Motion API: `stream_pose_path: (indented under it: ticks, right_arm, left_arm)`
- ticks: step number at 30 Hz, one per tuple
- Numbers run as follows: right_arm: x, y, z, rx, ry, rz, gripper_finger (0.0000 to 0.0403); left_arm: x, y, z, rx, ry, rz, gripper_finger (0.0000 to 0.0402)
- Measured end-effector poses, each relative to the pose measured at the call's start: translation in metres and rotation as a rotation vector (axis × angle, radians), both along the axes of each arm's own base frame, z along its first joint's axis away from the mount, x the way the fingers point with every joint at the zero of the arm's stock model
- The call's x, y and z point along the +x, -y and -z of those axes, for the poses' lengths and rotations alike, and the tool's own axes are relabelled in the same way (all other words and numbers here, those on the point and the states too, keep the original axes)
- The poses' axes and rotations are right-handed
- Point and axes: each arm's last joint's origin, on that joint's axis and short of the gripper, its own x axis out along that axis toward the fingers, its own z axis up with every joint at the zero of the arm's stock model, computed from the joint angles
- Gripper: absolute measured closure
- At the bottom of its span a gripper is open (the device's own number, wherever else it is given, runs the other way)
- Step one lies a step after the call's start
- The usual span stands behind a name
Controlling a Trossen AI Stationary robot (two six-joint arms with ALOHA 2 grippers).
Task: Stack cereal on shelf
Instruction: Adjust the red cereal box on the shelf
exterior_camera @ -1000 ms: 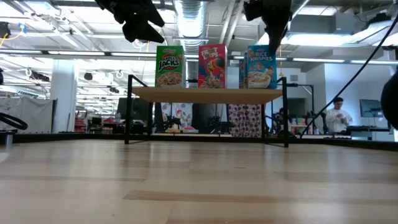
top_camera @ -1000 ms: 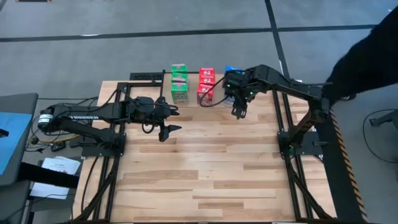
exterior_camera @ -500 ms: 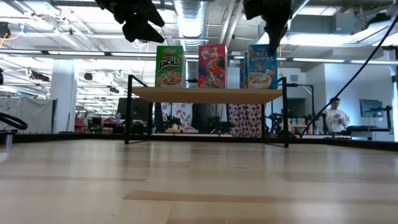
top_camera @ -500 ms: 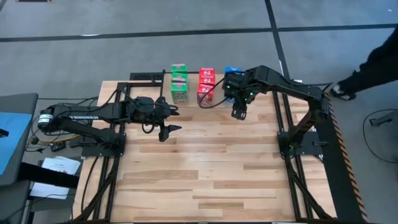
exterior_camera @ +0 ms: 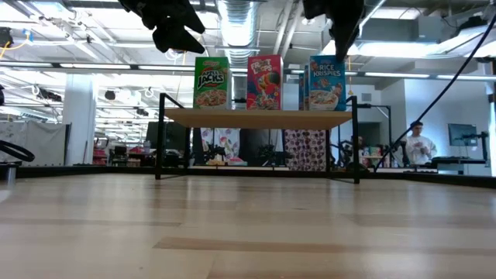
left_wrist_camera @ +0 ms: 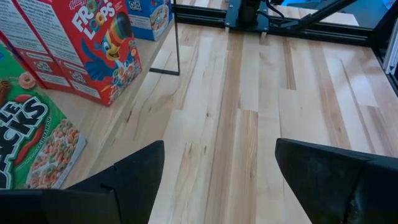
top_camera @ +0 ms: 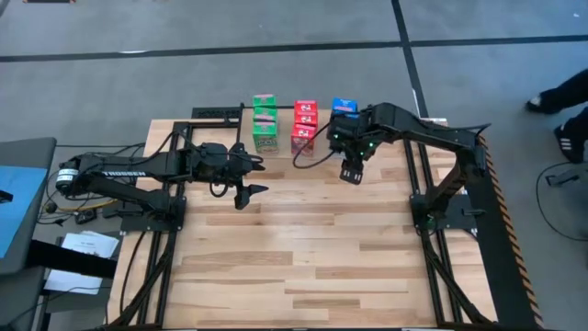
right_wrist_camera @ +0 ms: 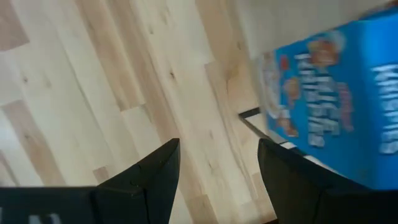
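- Cereal boxes sit on the shelf upper middle of the low view: green box, red box, blue box, standing in a row.
- Right gripper is just below the blue stack in the overhead shot, fingers spread, nothing between them.
- Left gripper hangs left of center over the table, also spread and empty.
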Motion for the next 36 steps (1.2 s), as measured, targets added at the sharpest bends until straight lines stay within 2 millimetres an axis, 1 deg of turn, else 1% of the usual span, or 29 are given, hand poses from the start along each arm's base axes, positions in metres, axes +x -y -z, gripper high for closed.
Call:
stream_pose_path:
  ticks: [6,11,16,21,24,28,34,36]
  right_arm:
    - [0.008,-0.020,-0.001,0.006,0.046,-0.014,0.0163]
    - [0.022,-0.035,-0.005,0.008,0.183,-0.001,0.0163]
    - [0.035,-0.049,-0.011,0.009,0.321,-0.021,0.0163]
    - [0.046,-0.058,-0.018,-0.055,0.445,-0.044,0.0163]
    - [0.049,-0.060,-0.020,-0.087,0.477,-0.053,0.0163]
    - [0.051,-0.056,-0.020,-0.105,0.491,-0.037,0.0163]
    - [0.066,-0.046,-0.007,-0.126,0.468,-0.037,0.0163]
    - [0.070,-0.041,0.003,-0.128,0.409,-0.035,0.0163]
  left_arm:
    - [0.000,0.000,0.000,0.000,0.000,0.000,0.0107]
    - [-0.002,0.000,-0.002,-0.007,0.011,-0.004,0.0107]
    - [-0.007,0.001,-0.006,0.033,0.023,0.014,0.0107]
    - [-0.015,0.001,-0.009,0.057,0.012,0.026,0.0107]
    - [-0.019,0.002,-0.010,0.061,0.002,0.029,0.0107]
    - [-0.021,0.002,-0.008,0.064,-0.027,0.032,0.0107]
    - [-0.024,0.002,-0.003,0.059,-0.086,0.035,0.0107]
    - [-0.025,0.002,-0.002,0.057,-0.099,0.035,0.0107]
